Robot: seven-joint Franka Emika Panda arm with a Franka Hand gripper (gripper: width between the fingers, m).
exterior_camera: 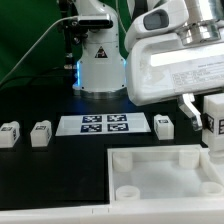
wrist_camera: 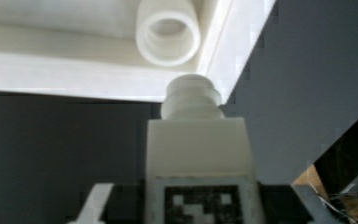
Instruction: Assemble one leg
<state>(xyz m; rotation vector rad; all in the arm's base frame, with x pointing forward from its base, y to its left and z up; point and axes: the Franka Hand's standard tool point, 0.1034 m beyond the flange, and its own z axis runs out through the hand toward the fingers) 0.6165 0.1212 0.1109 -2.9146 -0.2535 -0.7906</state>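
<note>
My gripper [exterior_camera: 208, 122] is shut on a leg [exterior_camera: 214, 118], a small white block with a black-and-white tag, and holds it in the air at the exterior view's right, above the large white square piece [exterior_camera: 160, 175]. In the wrist view the leg [wrist_camera: 197, 150] sits between my fingers [wrist_camera: 99, 200]. Its round peg end points toward a round corner socket [wrist_camera: 167, 35] of the square piece and stays apart from it. Three more legs lie on the table: two at the left [exterior_camera: 10, 134] [exterior_camera: 40, 132] and one right of the middle [exterior_camera: 163, 124].
The marker board [exterior_camera: 105, 124] lies flat between the loose legs. The robot base [exterior_camera: 100, 65] stands behind it with cables to the left. The square piece's other sockets [exterior_camera: 122, 160] are open.
</note>
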